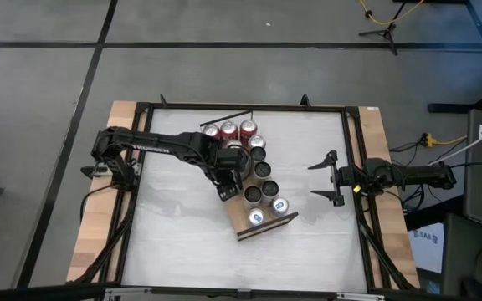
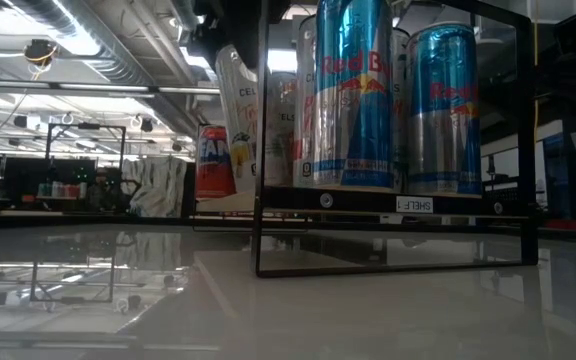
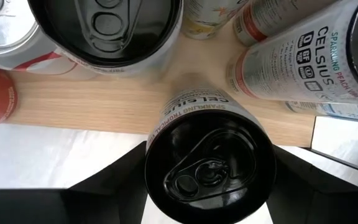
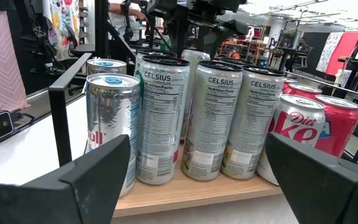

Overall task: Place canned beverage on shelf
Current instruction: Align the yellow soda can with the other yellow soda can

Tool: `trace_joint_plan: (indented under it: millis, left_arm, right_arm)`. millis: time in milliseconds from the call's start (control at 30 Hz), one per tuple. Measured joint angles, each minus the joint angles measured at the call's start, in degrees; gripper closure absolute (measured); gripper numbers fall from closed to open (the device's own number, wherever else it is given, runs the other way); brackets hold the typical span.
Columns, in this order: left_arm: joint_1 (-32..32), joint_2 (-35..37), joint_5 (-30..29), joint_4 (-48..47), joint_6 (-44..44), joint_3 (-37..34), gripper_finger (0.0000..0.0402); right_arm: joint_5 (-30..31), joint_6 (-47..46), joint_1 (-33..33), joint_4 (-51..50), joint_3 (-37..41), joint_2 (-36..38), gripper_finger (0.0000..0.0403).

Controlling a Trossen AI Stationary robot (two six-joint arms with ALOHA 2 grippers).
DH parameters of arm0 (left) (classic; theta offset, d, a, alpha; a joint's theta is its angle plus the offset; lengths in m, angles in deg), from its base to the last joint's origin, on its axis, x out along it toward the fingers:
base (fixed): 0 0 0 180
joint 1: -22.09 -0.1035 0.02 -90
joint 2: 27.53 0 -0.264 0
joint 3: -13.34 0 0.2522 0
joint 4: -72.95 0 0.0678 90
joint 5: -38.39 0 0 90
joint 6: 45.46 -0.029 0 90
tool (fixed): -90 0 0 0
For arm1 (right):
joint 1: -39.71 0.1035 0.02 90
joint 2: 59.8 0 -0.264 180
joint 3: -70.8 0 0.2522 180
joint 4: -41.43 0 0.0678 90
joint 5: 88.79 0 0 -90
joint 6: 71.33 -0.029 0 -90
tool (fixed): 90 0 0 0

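The left gripper (image 1: 227, 191) hangs over the near edge of the long light-brown wooden shelf (image 1: 268, 227), which lies slantwise on the white counter (image 1: 174, 242); its two dark fingers (image 3: 114, 180) clasp a tall white Celsius can with a black top (image 3: 209, 163), one finger on each side, and the can leans a little over the bare wood at the shelf's edge; whether its base touches the board cannot be told. On the shelf, just beside the held can, stand other slim white Celsius cans with black tops (image 4: 207, 118) in a row; two blue-and-silver Red Bull cans (image 2: 356, 90) stand at the end with the thin black rail (image 4: 59, 118); red soda cans (image 1: 228, 130) cluster at the opposite end. The right gripper (image 1: 333, 178) waits well apart, at the counter's right side, its fingers (image 4: 98, 177) spread wide and empty, facing the shelf's long side. Beyond the counter, a workshop room with ceiling lights shows in the low view.
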Motion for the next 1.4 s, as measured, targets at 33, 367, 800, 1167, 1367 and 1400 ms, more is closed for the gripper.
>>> trace_joint_plan:
  millis: [33, 367, 800, 1167, 1367, 1400]
  left_arm:
    - [0.00, 0.00, -0.01, 0.00, 0.02, 0.00, 0.0167]
    - [0.00, -0.08, -0.02, 3.10, -0.05, -0.02, 0.0114]
    - [0.00, -0.07, 0.58, 5.96, -0.03, -0.02, 0.0108]
    - [-0.08, 0.59, 2.10, 6.60, 0.05, -0.06, 0.0108]
    - [-0.52, 1.97, 2.10, 6.07, 0.04, 0.66, 0.0108]
    - [-0.52, 2.04, 2.10, 5.81, 0.02, 1.24, 0.0108]
  right_arm:
    - [-0.01, 0.00, 0.00, 0.00, 0.00, 0.01, 0.0036]
    - [-0.04, 0.00, 0.00, 0.00, 0.00, 0.00, 0.0036]
    - [-0.09, 0.00, 0.00, 0.02, 0.00, 0.01, 0.0036]
    - [-0.11, 0.00, 0.00, 0.02, 0.00, 0.01, 0.0036]
    - [-0.11, 0.00, 0.00, 0.04, 0.00, 0.01, 0.0036]
    - [-0.11, 0.00, 0.00, 0.04, 0.00, 0.01, 0.0036]
